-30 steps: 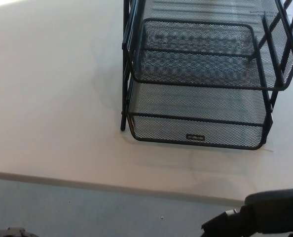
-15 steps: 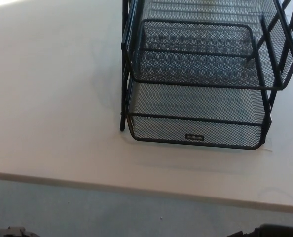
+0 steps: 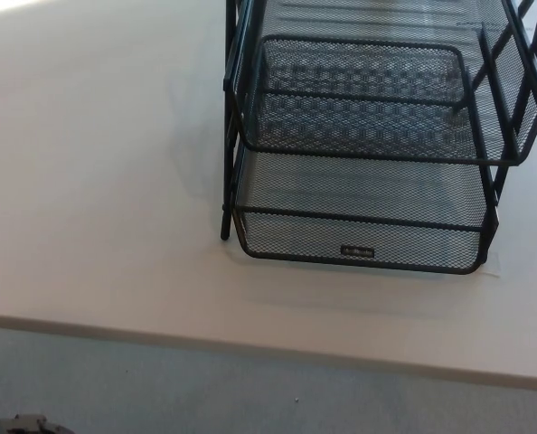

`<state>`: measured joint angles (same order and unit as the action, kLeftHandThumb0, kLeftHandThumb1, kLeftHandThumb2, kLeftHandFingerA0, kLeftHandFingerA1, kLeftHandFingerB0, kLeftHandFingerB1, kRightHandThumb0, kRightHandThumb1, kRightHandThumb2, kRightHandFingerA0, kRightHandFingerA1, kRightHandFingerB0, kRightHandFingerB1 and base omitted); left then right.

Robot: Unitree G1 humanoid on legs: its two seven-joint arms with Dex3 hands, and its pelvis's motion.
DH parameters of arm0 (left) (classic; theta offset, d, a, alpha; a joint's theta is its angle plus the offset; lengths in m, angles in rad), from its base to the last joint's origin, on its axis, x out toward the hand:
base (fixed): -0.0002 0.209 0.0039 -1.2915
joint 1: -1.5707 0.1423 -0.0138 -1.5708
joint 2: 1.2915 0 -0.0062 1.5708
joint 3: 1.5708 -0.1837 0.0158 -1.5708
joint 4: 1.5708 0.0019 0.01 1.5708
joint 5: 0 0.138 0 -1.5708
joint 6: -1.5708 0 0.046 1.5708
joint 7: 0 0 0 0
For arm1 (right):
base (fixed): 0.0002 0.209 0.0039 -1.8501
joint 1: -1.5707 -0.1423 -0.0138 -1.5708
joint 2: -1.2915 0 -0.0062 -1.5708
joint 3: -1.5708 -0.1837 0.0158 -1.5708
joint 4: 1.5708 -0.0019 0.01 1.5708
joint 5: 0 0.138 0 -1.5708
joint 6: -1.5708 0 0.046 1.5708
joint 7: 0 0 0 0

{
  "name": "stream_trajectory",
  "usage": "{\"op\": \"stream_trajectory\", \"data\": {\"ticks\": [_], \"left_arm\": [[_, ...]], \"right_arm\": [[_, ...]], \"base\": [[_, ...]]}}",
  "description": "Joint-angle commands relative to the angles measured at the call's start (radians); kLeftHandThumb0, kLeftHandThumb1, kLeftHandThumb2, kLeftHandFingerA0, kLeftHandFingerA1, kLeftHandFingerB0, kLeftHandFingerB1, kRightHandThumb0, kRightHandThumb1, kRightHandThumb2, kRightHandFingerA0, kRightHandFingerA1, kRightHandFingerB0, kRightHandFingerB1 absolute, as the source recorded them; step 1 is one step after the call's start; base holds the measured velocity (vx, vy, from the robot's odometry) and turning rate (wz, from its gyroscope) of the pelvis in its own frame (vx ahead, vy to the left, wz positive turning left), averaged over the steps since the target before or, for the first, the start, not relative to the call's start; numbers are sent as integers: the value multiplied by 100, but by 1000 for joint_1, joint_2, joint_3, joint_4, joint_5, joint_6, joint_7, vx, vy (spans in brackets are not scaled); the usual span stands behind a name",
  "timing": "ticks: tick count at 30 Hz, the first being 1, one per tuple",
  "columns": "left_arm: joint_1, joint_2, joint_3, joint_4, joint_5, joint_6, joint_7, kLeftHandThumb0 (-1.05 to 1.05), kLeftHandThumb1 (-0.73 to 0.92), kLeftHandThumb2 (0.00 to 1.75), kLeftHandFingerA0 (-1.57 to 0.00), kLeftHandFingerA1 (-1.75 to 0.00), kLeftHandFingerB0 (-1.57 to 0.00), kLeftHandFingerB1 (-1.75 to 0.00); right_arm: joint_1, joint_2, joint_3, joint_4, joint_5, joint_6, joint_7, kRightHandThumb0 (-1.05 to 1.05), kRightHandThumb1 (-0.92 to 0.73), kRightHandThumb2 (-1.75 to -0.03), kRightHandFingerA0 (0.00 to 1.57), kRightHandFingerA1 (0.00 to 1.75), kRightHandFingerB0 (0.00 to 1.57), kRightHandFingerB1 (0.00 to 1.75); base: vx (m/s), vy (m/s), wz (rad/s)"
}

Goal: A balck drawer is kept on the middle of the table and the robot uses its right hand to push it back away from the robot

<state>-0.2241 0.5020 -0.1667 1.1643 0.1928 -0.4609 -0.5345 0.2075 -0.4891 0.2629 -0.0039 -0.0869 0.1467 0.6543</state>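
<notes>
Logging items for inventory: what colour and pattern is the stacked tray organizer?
Black, with fine diamond wire mesh; the mesh tray organizer shows clearly in the head view.

Worktop (image 3: 97, 181): pale, off-white and matte, filling most of the view; its near edge runs straight across the lower part, sloping slightly down to the right.
Floor (image 3: 205, 389): grey, showing as a strip below the near edge.
On the worktop: a black wire-mesh drawer organiser (image 3: 368, 136), right of centre and reaching past the far edge of the view.
Organiser frame: thin black uprights; the near left post stands directly on the worktop.
Bottom drawer (image 3: 359, 237): mesh tray resting low on the surface, its front rail nearest, carrying a small label plate (image 3: 358, 251).
Shadow: soft, along the organiser's near side.
</notes>
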Motion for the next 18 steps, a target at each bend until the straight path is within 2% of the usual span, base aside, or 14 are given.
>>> {"op": "stream_trajectory", "data": {"ticks": [1,6,8,11,17,18], "left_arm": [[6,19,15,7,-5,-1,-9,-60,57,93,-40,-53,-25,-45],[3,21,9,7,3,3,-4,-67,59,93,-39,-51,-25,-43],[2,20,10,10,3,5,-5,-67,59,93,-39,-51,-25,-43],[-2,17,12,15,0,4,-9,-60,56,93,-40,-53,-24,-44],[7,17,7,10,4,6,-6,-62,57,93,-40,-53,-24,-44],[11,19,5,6,8,-2,-1,-61,58,93,-39,-53,-24,-44]], "right_arm": [[-2,60,4,322,-204,-203,-408,-60,-78,-65,50,39,46,36],[-34,48,39,373,-226,-202,-389,-57,-80,-64,50,39,46,36],[-39,47,44,391,-229,-217,-393,-60,-76,-66,49,40,43,36],[-48,44,52,412,-233,-239,-402,-59,-81,-65,50,39,45,36],[-51,39,72,438,-251,-258,-418,-58,-82,-65,50,39,44,35],[-54,38,75,443,-253,-264,-417,-55,-66,-104,47,58,27,47]], "base": [[0,0,0],[0,0,0],[0,0,0],[0,0,0],[0,0,0],[0,0,0]]}}
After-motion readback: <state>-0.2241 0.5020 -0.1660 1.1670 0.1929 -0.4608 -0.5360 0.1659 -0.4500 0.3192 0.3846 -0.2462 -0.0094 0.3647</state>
